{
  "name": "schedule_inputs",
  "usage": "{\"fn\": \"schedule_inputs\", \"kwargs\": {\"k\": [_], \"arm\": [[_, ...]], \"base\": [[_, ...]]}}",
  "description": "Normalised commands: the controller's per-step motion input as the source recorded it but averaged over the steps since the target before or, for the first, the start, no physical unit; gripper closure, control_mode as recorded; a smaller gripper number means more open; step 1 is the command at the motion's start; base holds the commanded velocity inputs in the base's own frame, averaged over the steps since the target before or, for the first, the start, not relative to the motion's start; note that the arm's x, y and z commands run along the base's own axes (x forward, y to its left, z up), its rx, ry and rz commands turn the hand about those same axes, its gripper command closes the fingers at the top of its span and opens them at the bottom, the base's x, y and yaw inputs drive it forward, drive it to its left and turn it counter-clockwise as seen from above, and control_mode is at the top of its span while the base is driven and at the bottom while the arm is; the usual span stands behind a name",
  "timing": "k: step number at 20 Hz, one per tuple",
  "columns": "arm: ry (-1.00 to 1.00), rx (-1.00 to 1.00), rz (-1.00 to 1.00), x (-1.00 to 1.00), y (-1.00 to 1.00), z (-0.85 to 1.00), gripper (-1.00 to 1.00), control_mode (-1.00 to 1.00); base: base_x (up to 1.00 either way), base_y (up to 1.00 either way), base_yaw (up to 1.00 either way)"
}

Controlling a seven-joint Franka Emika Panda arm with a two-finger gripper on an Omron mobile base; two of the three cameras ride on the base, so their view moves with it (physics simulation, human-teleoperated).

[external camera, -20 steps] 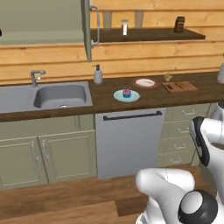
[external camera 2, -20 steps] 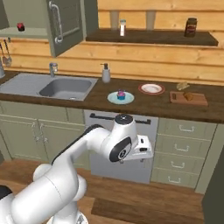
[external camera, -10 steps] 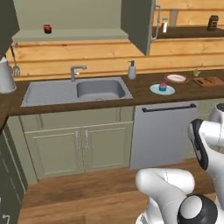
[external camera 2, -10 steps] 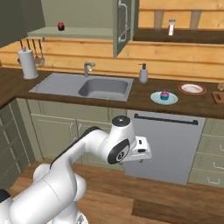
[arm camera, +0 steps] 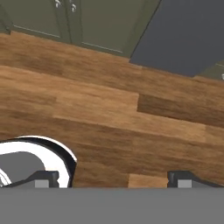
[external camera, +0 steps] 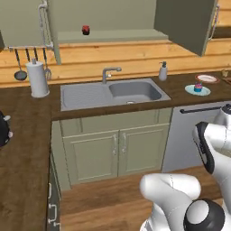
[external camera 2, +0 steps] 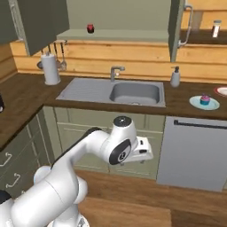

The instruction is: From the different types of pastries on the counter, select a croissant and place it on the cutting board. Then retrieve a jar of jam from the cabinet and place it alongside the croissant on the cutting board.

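Left base view: jar of jam (external camera: 85, 30) up on the open cabinet (external camera: 108, 35) shelf above the sink (external camera: 113, 93), cupcake (external camera: 198, 87) on a blue plate (external camera: 197, 90) far right on the tabletop (external camera: 27, 135). Right base view: same red jar (external camera 2: 90, 29) above the sink, arm folded low before the lower cabinet doors (external camera 2: 88, 137). Hand view: gripper (arm camera: 114, 178) pointed down at the wooden floor (arm camera: 109, 118), fingers (arm camera: 43, 178) wide apart, holding nothing.
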Motion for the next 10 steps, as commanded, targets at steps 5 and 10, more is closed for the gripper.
{"fn": "schedule_inputs", "kwargs": {"k": [5,10], "arm": [[0.00,0.00,0.00,0.00,0.00,0.00,-1.00,1.00],[0.00,0.00,0.00,0.00,0.00,0.00,-1.00,1.00]], "base": [[1.00,0.81,-0.33],[1.00,1.00,-0.25]]}}
